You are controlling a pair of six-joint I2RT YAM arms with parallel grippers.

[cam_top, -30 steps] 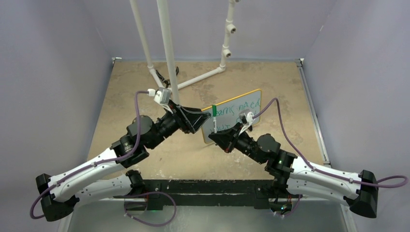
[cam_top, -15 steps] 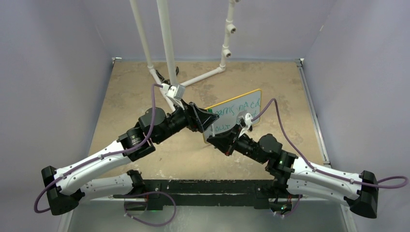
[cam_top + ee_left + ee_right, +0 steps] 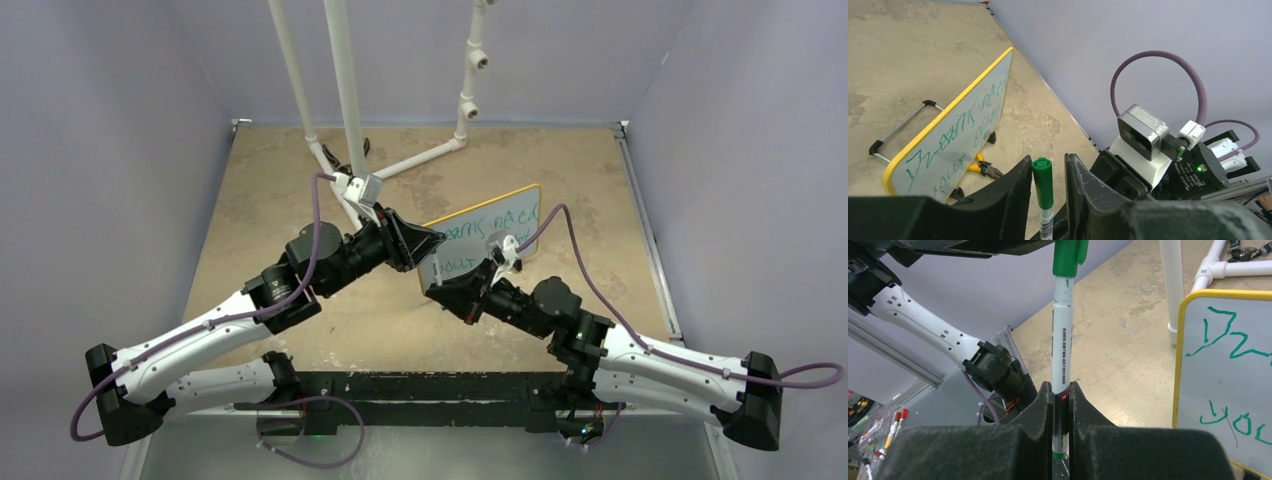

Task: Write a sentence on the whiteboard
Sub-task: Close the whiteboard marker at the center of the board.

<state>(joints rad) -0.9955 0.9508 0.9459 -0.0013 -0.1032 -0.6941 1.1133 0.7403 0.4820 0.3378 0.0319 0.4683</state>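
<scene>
The whiteboard (image 3: 492, 236) stands tilted right of centre, yellow-rimmed, and also shows in the left wrist view (image 3: 955, 137) and the right wrist view (image 3: 1228, 380). The sentence (image 3: 964, 126) is in green, with "Dreams need" on top and "you..." below it (image 3: 1235, 422). My right gripper (image 3: 1061, 386) is shut on the white barrel of a green marker (image 3: 1061, 345), held upright in front of the board's left end (image 3: 440, 290). My left gripper (image 3: 1048, 159) straddles the marker's green cap (image 3: 1043, 185). One finger touches the cap and a gap shows at the other.
A white PVC pipe frame (image 3: 345, 100) rises behind the left gripper, its foot running to the back right. Yellow-handled pliers (image 3: 979, 167) lie under the board's near edge. A metal stand bar with black ends (image 3: 903, 127) lies beside the board.
My left gripper swung right and turned, bringing its jaws over the marker's green cap, which stood free beside it a second ago. My right gripper with the marker shifted slightly left.
</scene>
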